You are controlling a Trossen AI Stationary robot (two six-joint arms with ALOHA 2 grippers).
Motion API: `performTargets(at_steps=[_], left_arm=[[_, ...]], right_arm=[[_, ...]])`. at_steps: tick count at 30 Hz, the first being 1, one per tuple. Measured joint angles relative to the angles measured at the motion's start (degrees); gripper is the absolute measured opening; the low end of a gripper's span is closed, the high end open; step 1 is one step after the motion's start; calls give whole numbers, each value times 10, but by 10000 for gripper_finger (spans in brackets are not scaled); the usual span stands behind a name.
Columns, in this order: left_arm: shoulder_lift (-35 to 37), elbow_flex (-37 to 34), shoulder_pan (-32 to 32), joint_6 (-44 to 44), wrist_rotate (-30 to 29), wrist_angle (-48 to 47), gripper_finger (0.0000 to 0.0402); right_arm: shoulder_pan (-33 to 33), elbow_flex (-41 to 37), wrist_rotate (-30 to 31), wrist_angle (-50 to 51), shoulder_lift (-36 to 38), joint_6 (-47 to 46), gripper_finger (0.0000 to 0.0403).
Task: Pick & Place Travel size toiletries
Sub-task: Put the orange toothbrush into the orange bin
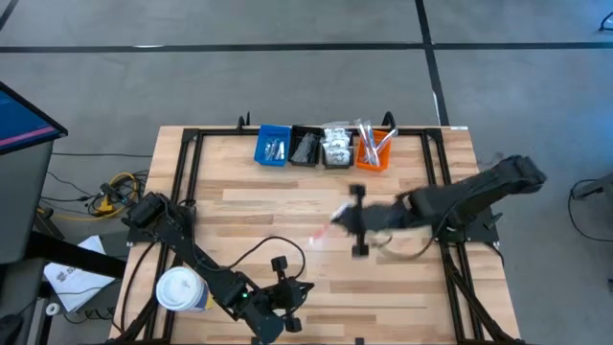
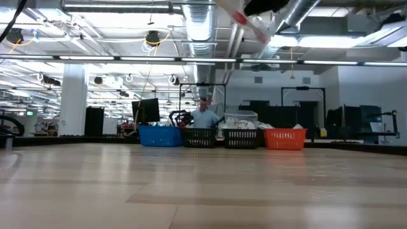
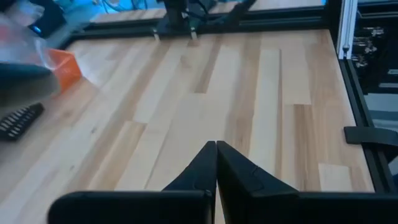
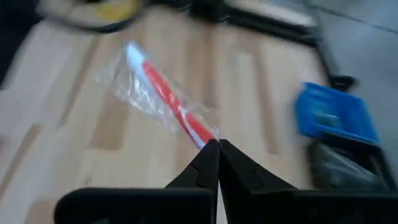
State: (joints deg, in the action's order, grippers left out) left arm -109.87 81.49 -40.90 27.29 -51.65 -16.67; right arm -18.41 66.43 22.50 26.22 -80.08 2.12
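The right gripper (image 4: 213,144) is pinched fully shut on one end of a red toothbrush (image 4: 168,93) in a clear crinkly wrapper, held up above the middle of the table (image 1: 402,297). It looks featherlight and stiff inside, but the film is probably slippery, so clamping the solid stick rather than loose wrapper seems the safer hold. The orange bin (image 1: 374,156) sits at the back edge. The left gripper (image 3: 216,149) is closed and empty, raised near the front edge.

table (image 1: 287,206): pale wood, smooth | toothbrush (image 4: 171,102): red plastic, clear crinkly wrap | bins (image 1: 273,146): plastic
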Motion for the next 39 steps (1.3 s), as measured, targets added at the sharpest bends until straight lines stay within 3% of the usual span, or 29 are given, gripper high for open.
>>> performTargets(at_steps=[8,12,15,20,22,25,30,39], left_arm=[[0,0,-8,-2,-46,0,1],[0,0,-7,-2,-61,0,1],[0,0,-5,-2,-64,0,1],[0,0,-5,-2,-63,0,1],[0,-4,-7,-1,-64,8,1],[0,-27,-8,-1,-62,27,1],[0,-60,-7,3,-60,67,1],[0,-68,-7,0,-61,91,1]], right_arm=[[146,-119,0,-62,150,-18,0],[248,-137,-1,-65,178,-22,0],[334,-142,-50,-87,180,-27,0],[474,-143,-198,-106,147,-72,0],[516,-143,-222,-106,126,-85,0],[553,-143,-220,-110,94,-96,0],[590,-142,-165,-104,57,-97,0],[625,-177,-153,-122,-26,-121,0]])
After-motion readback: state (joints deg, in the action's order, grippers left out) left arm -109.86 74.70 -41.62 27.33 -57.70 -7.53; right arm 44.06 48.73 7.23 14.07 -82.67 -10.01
